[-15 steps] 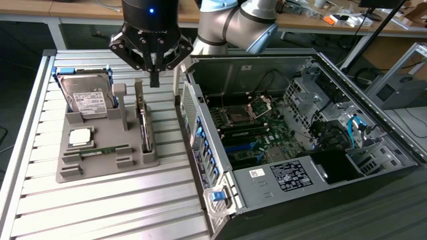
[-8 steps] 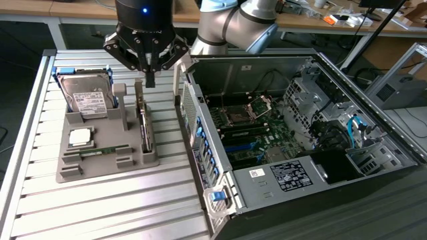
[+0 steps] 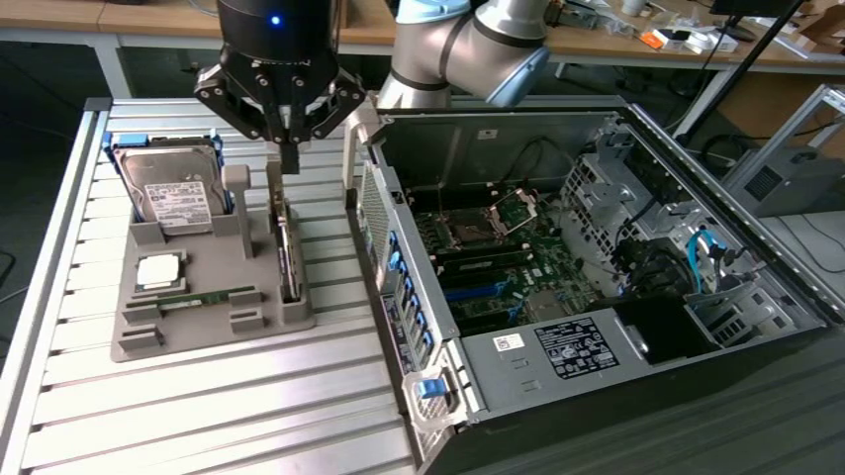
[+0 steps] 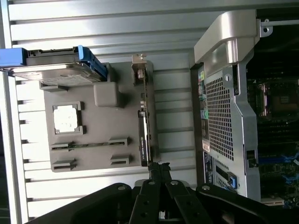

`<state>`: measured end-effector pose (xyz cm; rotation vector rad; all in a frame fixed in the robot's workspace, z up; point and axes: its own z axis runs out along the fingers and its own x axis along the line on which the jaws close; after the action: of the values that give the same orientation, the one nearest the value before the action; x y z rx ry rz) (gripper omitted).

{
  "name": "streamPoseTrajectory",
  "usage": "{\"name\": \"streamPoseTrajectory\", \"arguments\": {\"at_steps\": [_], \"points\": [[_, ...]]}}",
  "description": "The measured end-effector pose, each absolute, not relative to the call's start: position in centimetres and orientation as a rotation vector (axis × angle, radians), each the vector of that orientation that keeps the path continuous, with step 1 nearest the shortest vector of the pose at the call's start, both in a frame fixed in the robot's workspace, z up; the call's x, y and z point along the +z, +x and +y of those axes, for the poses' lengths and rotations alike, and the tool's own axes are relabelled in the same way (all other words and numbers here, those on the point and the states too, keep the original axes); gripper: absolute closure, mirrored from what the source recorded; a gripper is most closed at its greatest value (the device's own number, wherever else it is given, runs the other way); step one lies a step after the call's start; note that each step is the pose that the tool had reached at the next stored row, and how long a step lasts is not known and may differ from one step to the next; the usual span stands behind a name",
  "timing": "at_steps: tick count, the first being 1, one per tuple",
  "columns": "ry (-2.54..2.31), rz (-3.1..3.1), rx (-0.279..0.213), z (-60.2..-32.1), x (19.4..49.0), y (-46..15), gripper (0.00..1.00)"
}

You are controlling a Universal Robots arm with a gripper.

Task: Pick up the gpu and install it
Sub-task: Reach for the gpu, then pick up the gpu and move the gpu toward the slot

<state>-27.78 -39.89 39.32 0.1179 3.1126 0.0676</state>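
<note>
In the exterior view, the open computer case takes the 3 o'clock side of the slatted table. The grey holder tray sits at the case's 9 o'clock, with the hard drive upright at the tray's 11 o'clock. The gripper hangs at the tray's 12 o'clock, jaws pinched fully together. It has hold of nothing. Its tips are right over the gpu, which stands on edge in the tray's 3 o'clock slot.

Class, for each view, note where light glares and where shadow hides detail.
Exterior view: the ribbed table shines with glare, while the inside of the computer case stays dim. Wrist view: the chip in the grey holder is washed out white, and the hand reads as a dark silhouette.
</note>
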Motion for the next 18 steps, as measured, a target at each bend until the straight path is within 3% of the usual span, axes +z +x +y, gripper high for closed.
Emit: {"name": "streamPoseTrajectory", "arguments": {"at_steps": [14,17,18], "points": [[0.118,3.112,0.068,-39.89,39.32,-27.87,0.89],[0.118,3.112,0.068,-39.89,39.32,-27.87,0.83],[0.118,3.112,0.068,-39.89,39.32,-27.87,0.76]]}}
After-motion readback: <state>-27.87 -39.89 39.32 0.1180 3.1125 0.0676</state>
